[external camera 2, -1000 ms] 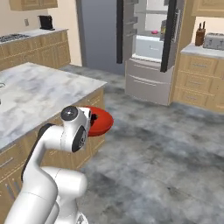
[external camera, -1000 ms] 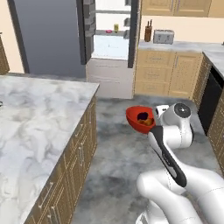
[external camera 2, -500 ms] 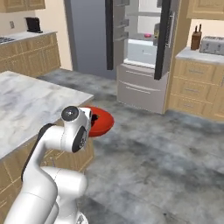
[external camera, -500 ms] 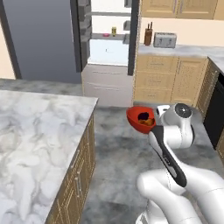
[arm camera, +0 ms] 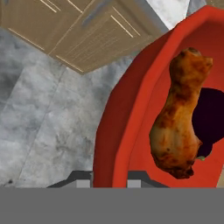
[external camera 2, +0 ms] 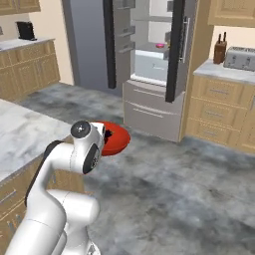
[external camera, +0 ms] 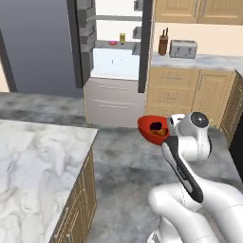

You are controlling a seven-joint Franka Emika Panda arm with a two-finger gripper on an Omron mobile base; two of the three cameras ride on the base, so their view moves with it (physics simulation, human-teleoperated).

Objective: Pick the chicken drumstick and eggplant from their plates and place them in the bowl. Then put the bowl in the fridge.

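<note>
The base has driven on since the earlier frames, so the fridge [external camera: 116, 61] is sitting nearer and larger in both base views, and less of the marble island surface [external camera: 38, 175] is showing; the bowl [external camera: 153, 129] is riding in front of the arm as it was. The bowl is glossy red, round and smooth, tilted at the arm's wrist height above the mottled grey stone floor [external camera 2: 189, 199]; in the hand view its rim is running down between the two pale finger pads [arm camera: 83, 183] at the bottom edge, so the pincer [arm camera: 109, 183] is clamping the rim, nearly closed on that thin wall. Inside the bowl the drumstick [arm camera: 179, 127] is lying, orange-brown and rough-skinned, knobbed at one end and plump at the other; the eggplant [arm camera: 210, 118] is resting against it, rounded, smooth and almost black. The fridge is standing with both dark-edged doors open, showing a white interior, grey shelves and grey drawers below; a small pink item [external camera: 113, 42] is sitting on a shelf. Wooden panelled cabinets [external camera: 190, 92] are flanking it, carrying a toaster [external camera: 183, 48] and a knife block [external camera: 163, 45].
</note>
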